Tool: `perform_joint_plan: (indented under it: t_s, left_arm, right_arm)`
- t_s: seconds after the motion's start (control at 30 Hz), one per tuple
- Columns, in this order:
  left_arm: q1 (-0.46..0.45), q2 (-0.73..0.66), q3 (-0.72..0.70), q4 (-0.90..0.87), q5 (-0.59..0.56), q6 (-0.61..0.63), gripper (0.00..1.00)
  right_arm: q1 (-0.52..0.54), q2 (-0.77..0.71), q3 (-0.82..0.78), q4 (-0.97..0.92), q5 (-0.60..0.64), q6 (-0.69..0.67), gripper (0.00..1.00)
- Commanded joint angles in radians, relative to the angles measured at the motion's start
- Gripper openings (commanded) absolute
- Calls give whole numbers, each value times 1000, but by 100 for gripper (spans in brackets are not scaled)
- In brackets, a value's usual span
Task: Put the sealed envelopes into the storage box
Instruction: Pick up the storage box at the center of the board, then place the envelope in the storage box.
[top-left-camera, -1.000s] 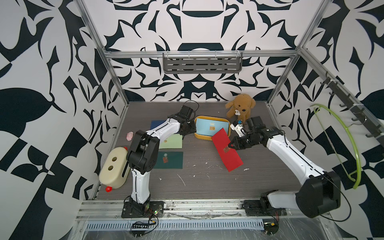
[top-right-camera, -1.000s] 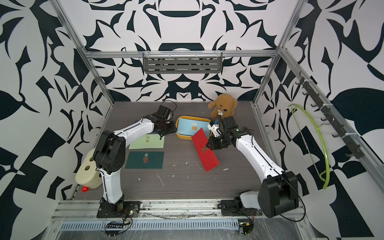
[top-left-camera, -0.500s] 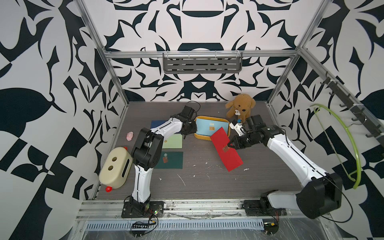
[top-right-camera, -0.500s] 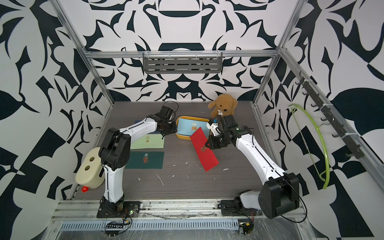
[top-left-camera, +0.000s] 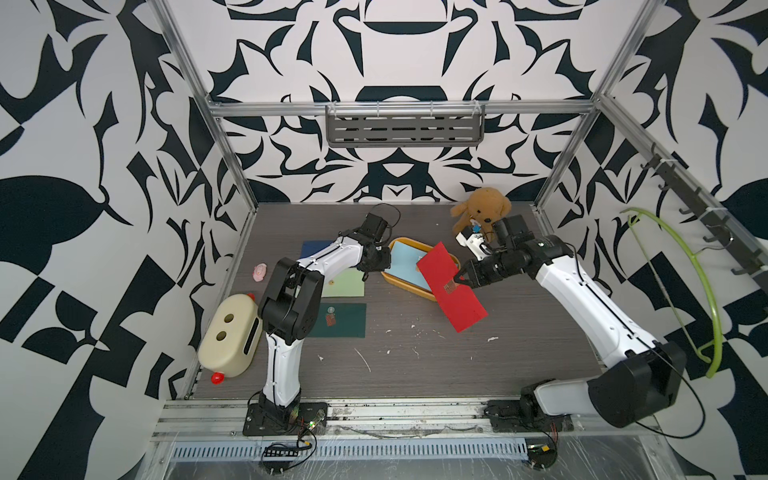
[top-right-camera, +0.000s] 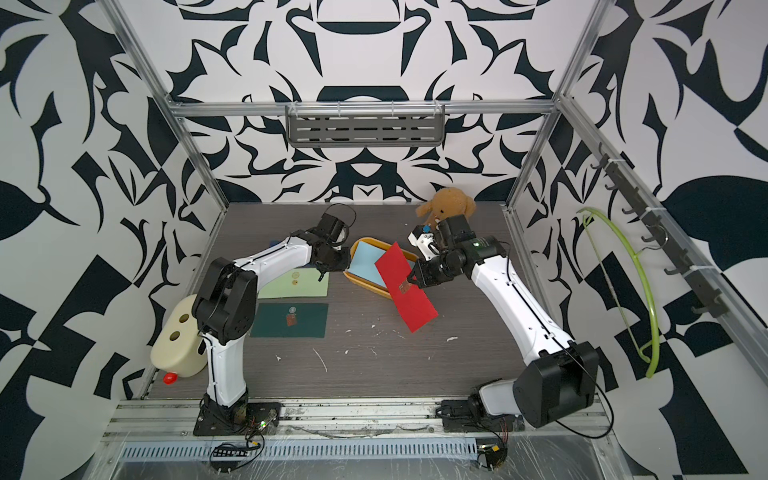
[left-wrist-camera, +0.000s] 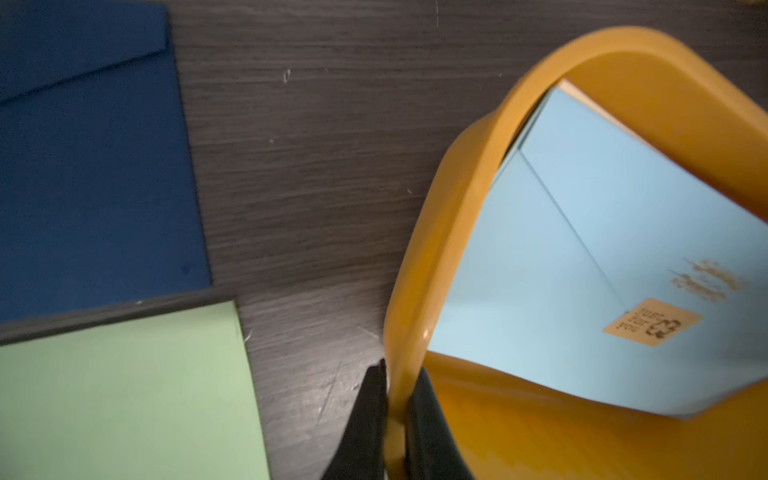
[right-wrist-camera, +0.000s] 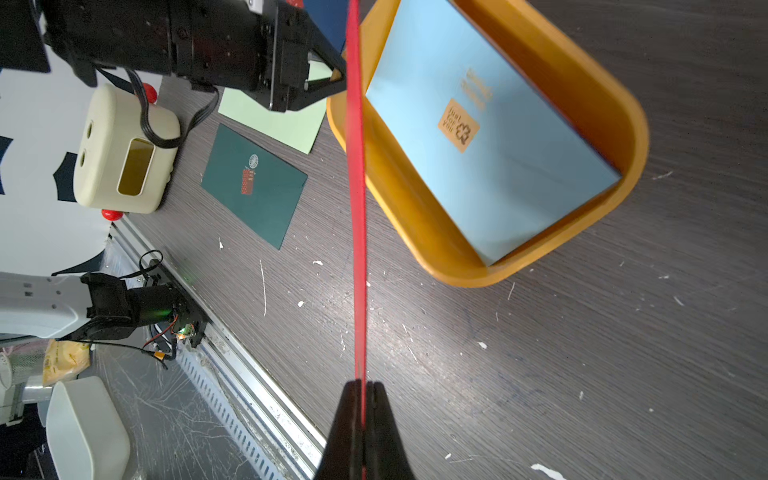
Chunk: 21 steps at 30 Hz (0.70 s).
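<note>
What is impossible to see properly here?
- Under the light blue envelope in the storage box: mostly covered in every view.
- Navy envelope: partly behind the left arm in both top views, cut off in the left wrist view.
- Red envelope face: edge-on in the right wrist view.
- Dark green envelope print: too small in both top views.

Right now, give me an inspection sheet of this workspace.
Surface: dark wood table, scattered white scraps.
Job's things: yellow box holds a light blue envelope; red envelope held tilted beside it; light green envelope, dark green envelope and navy envelope lie on the table.
Clutter: teddy bear, cream case, small pink toy.
Grippers: left gripper shut on the box rim; right gripper shut on the red envelope.
Cables: black cable looped at the left wrist.
Surroundings: patterned walls, metal shelf, green hanger.
</note>
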Motion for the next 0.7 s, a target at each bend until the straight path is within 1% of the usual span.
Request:
perform_joint_plan:
  t_s: [0.0,0.13,0.27,0.43,0.57,0.67]
  left_arm:
    - [-4,-57,-58,-79,34,90,7]
    - [-47,-102,-97,-100,73,174,7]
    - [-105,-130,-124,-118,55,245,7]
    - [-113,-138,-137,-109,60,249,7]
    - [-112,-141,-133,-108,63,255,7]
    - [-111,-141,-129,-107,72,259,7]
  right_arm:
    - [5,38,72,-57,-13,-57,0]
    - [5,102,135,-85,-22,-83,0]
    - [10,153,179,-104,-90,-126,0]
    - [34,233,219,-153,-106,-189,0]
    - [33,278,190,-172,-93,-238,0]
    - [34,312,174,-166,-99,-251,0]
